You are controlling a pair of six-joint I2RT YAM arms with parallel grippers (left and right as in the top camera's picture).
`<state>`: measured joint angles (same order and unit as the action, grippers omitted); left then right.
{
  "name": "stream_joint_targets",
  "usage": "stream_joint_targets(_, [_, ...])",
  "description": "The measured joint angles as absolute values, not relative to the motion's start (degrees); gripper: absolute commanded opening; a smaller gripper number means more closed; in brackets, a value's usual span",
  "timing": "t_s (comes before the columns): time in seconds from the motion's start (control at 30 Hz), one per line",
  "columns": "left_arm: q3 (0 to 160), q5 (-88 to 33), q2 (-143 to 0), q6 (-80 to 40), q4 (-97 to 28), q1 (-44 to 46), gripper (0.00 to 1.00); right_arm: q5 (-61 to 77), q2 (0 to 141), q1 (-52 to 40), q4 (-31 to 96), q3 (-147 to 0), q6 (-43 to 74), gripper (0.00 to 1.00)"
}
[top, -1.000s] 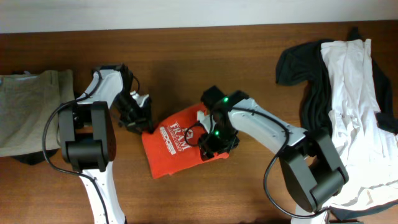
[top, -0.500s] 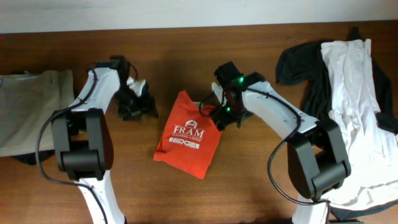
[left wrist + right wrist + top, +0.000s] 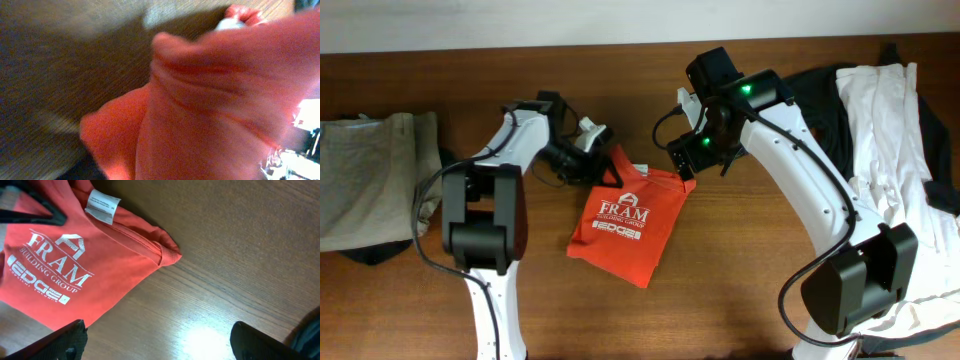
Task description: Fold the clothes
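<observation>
Two grippers at a folded red-orange T-shirt (image 3: 623, 218)

It lies mid-table (image 3: 710, 300), white lettering up. The right gripper (image 3: 157, 330) hangs just off its upper right corner, fingers spread wide and empty. The left gripper (image 3: 603, 165) sits at the upper left corner, with bunched fabric filling its camera; its grip cannot be told. A khaki garment (image 3: 370, 180) lies far left, a white-and-black pile (image 3: 880, 150) far right.

Overhead bright, sharp. Left wrist smeared, T-shirt (image 3: 210, 100) out of focus. Right wrist: glare on table (image 3: 202, 332).
</observation>
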<state>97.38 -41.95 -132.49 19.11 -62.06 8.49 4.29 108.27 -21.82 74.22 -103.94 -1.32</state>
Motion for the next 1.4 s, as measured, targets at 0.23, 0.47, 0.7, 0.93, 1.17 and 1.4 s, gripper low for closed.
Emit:
stream_joint_targets(0.23, [101.9, -38.3, -134.5, 17.4, -64.5, 10.9, 0.0, 3.3, 108.3, -21.8, 76.1, -103.9, -1.3, 0.95])
stream_joint_targets(0.47, [111.4, -19.5, -124.5, 11.5, -66.2, -9.0, 0.01, 1.5, 108.3, -20.4, 76.3, -103.9, -0.2, 0.95])
stream_joint_targets(0.7, [112.1, -10.9, -113.6, 10.6, -57.1, -26.3, 0.0, 1.3, 108.2, -18.5, 76.3, -103.9, 0.2, 0.95])
stream_joint_targets(0.93, [112.1, -10.4, -113.6, 10.2, -49.9, -35.9, 0.01, 1.3, 108.2, -18.5, 76.3, -103.9, 0.3, 0.96])
stream_joint_targets(1.17, [112.1, -6.6, -113.9, 9.9, -47.6, -39.7, 0.53, 1.3, 108.2, -18.5, 76.3, -103.9, 0.2, 0.97])
stream_joint_targets(1.4, [112.1, 1.1, -116.0, 6.0, -47.7, -43.5, 0.93, 1.4, 108.3, -18.5, 76.3, -103.9, 0.2, 1.0])
